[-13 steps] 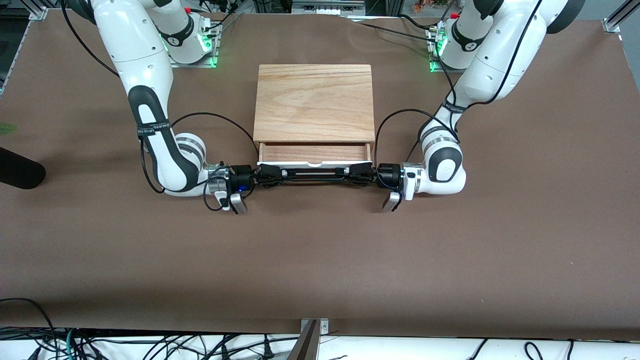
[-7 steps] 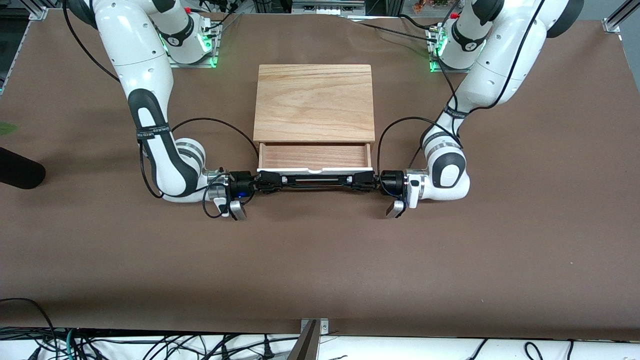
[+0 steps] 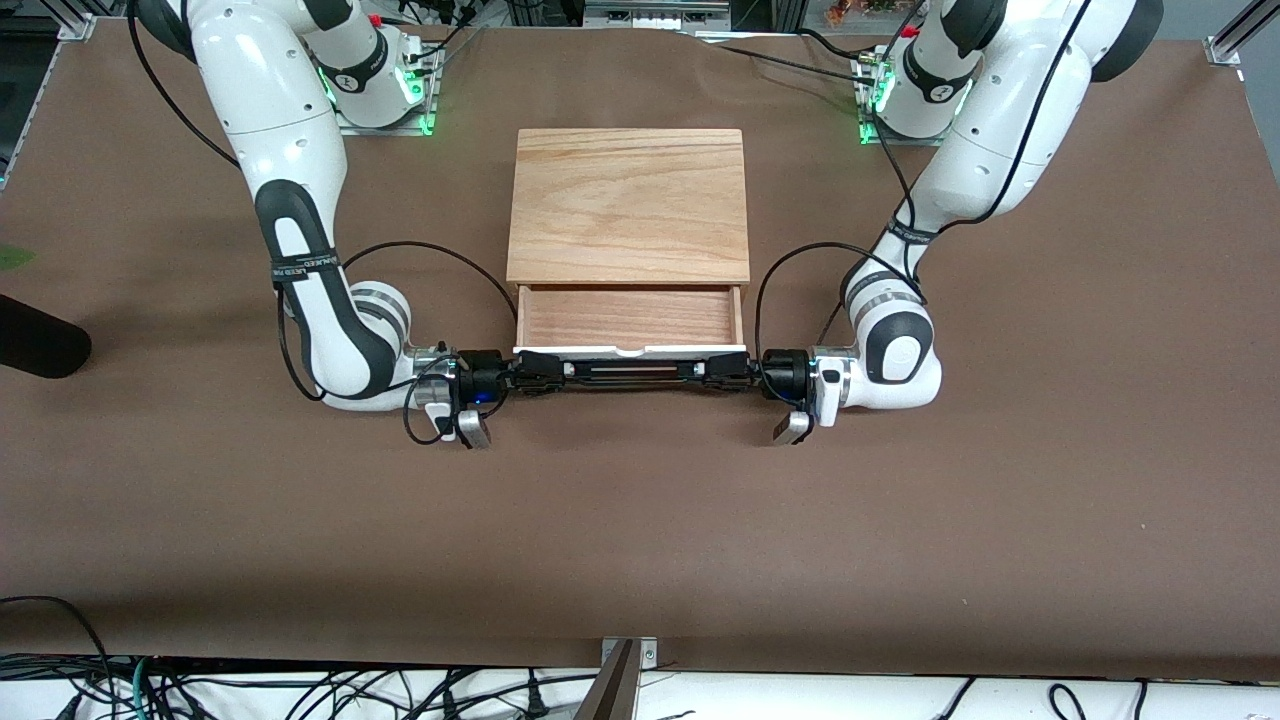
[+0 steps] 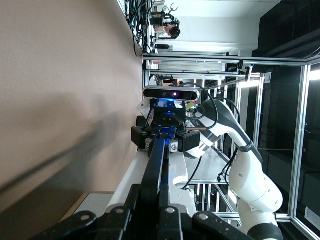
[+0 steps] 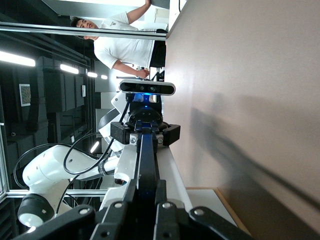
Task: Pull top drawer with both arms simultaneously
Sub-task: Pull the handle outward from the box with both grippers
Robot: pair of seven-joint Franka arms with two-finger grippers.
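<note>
Two grippers meet at the top drawer [image 3: 630, 318] in the front view: the left gripper [image 3: 728, 371] and the right gripper [image 3: 535, 371] are each clamped on an end of the black handle [image 3: 630, 369], the drawer standing partly out of the cabinet [image 3: 628, 205] toward the front camera. In the left wrist view the left gripper [image 4: 159, 220] pinches the handle [image 4: 155, 165], with the right gripper [image 4: 165, 141] closed on its other end. In the right wrist view the right gripper [image 5: 145, 212] grips the handle [image 5: 146, 160], and the left gripper [image 5: 145, 134] holds the end away from it.
</note>
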